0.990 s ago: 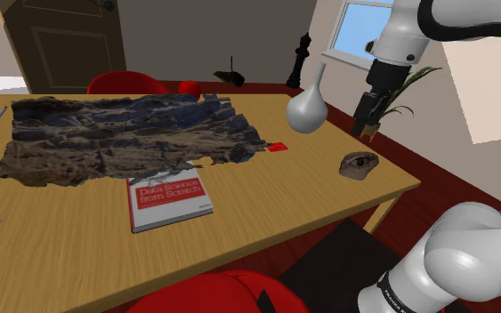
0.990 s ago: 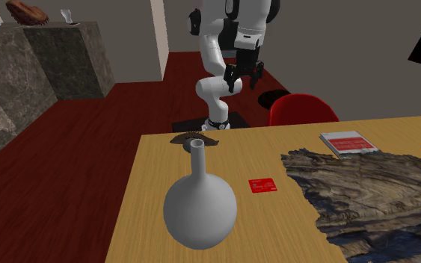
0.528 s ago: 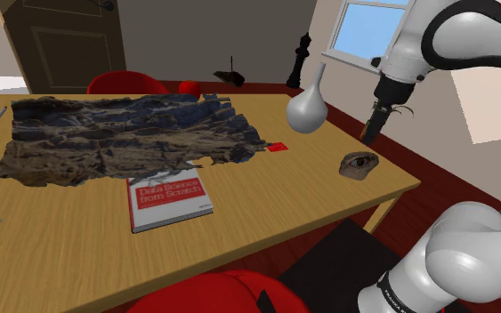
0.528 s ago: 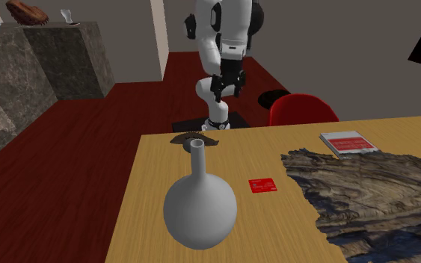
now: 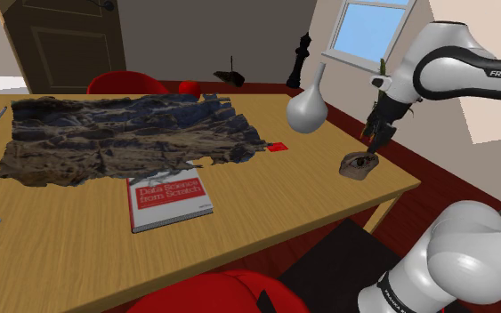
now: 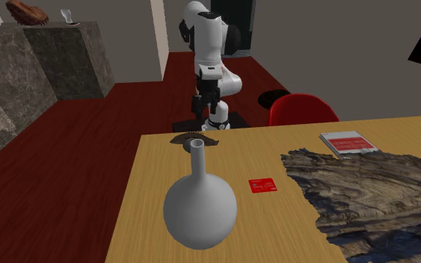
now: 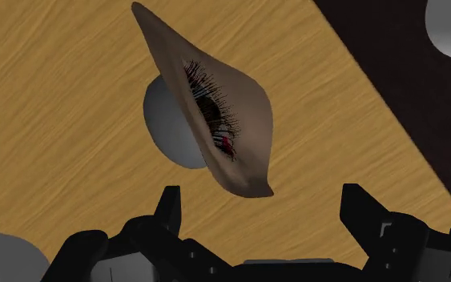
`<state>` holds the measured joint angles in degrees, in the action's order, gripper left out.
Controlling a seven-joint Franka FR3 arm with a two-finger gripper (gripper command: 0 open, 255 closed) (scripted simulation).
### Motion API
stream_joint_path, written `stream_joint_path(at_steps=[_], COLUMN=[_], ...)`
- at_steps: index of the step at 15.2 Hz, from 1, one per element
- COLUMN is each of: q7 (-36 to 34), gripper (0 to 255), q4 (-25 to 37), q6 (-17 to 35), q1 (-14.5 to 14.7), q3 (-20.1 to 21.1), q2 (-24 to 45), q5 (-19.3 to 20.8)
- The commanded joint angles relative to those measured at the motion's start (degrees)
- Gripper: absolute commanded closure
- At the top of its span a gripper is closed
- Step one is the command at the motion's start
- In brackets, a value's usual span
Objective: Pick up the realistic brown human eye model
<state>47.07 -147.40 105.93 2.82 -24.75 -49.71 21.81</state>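
Wooden table with eye model, vase, book

Table — wood grain, eye model matt

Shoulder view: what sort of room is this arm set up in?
Probably a dining room in a house: a long wooden table with red chairs at it, a panelled door behind, and a window in the far wall.
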Motion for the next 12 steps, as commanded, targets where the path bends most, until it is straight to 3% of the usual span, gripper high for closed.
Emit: stream_joint_path(at_steps=[1,2,11,12], q7=[6.55,9.12,8.60,8.57], gripper=[0,0,0,255], q4=[-0.12,0.05,-4.85,-4.90], q6=[3.50,5.06,11.12,11.22], q1=[1.03,1.61,1.01,1.03], q3=[-4.23,-6.07,-8.41,-8.43], q2=[1.35,2.27,3.43,3.48], q5=[2.42,3.23,5.32,5.34])
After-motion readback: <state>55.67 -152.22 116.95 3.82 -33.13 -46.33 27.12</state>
